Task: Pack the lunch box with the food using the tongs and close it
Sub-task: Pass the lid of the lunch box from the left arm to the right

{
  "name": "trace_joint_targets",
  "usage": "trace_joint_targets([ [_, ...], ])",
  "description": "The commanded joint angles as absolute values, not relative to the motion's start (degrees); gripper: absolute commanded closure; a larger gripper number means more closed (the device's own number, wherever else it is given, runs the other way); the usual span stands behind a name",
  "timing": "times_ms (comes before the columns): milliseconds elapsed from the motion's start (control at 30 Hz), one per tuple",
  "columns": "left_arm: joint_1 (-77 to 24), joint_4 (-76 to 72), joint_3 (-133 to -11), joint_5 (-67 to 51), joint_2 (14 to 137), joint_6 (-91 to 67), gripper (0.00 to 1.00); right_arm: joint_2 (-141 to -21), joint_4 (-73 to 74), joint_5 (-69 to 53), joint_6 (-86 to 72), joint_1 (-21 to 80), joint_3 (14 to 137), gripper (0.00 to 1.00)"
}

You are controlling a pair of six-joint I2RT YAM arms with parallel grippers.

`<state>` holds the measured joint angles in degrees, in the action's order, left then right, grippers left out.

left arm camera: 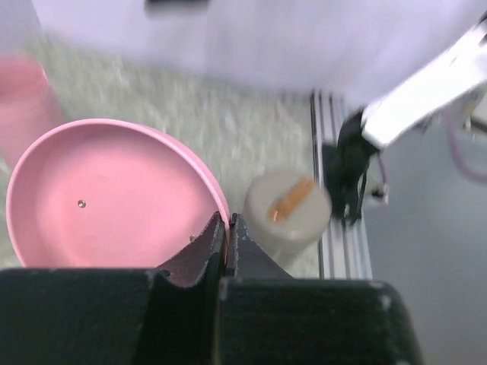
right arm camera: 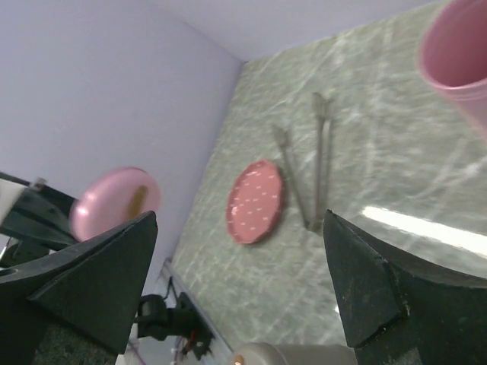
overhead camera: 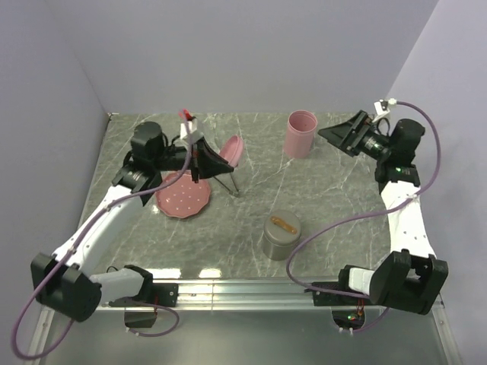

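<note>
Left gripper [left arm camera: 227, 223] tight on probable pink lid [left arm camera: 99, 198]

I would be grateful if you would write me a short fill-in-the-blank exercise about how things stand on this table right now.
1. The fingers of the left gripper are ____ on the rim of the pink lid.
2. The fingers of the right gripper stand ____ and hold nothing.
3. The tongs lie on the table next to the dotted ____.
4. The pink cup stands ____, its mouth facing up.

Missing words: shut; open; plate; upright.
</note>
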<state>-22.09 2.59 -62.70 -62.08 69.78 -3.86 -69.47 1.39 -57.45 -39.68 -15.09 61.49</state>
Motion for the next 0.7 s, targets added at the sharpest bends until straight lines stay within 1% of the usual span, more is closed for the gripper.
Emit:
trace_joint_targets([
  [0,-22.24,-18.46,-62.84,-59.09,64.96,-20.04,1.0,-68.73,-8.87,-54.94,-46.05,-8.73,60.73,0.04],
  [100,-22.24,-21.96,-62.32,-55.12,62.23,-18.2,1.0,-70.48,-14.57,-53.27,-51.48,-4.5,60.73,0.05],
  [133,-22.24,-23.36,-62.23,-54.06,61.27,-17.93,0.99,-71.97,-16.76,-52.74,-55.77,-1.61,60.82,0.05],
  [200,-22.24,-26.88,-62.23,-51.34,60.56,-17.49,1.0,-73.82,-25.89,-51.16,-60.53,2.35,60.91,0.07],
  [267,-22.15,-31.0,-61.79,-47.82,60.29,-18.89,1.0,-78.03,-34.75,-50.98,-68.44,6.91,62.91,0.11],
  [300,-22.06,-32.07,-61.79,-46.59,60.21,-19.51,0.99,-79.61,-37.33,-50.8,-71.16,7.9,64.06,0.11],
  [333,-21.63,-33.04,-61.61,-44.67,60.38,-20.56,1.0,-82.41,-39.79,-50.37,-76.24,9.13,65.29,0.13],
  [433,-20.75,-36.12,-61.96,-40.98,61.08,-25.56,1.0,-86.82,-48.92,-48.44,-84.86,13.44,69.25,0.19],
  [467,-20.48,-37.08,-62.05,-40.87,61.61,-29.14,0.99,-87.79,-50.61,-47.99,-86.82,14.4,70.65,0.21],
  [533,-20.21,-40.16,-62.31,-41.04,62.83,-31.54,1.0,-89.81,-53.34,-46.59,-90.68,18.18,71.89,0.23],
  [667,-20.04,-42.27,-61.79,-40.51,63.81,-34.89,0.99,-91.32,-55.81,-45.53,-93.16,22.84,75.05,0.24],
])
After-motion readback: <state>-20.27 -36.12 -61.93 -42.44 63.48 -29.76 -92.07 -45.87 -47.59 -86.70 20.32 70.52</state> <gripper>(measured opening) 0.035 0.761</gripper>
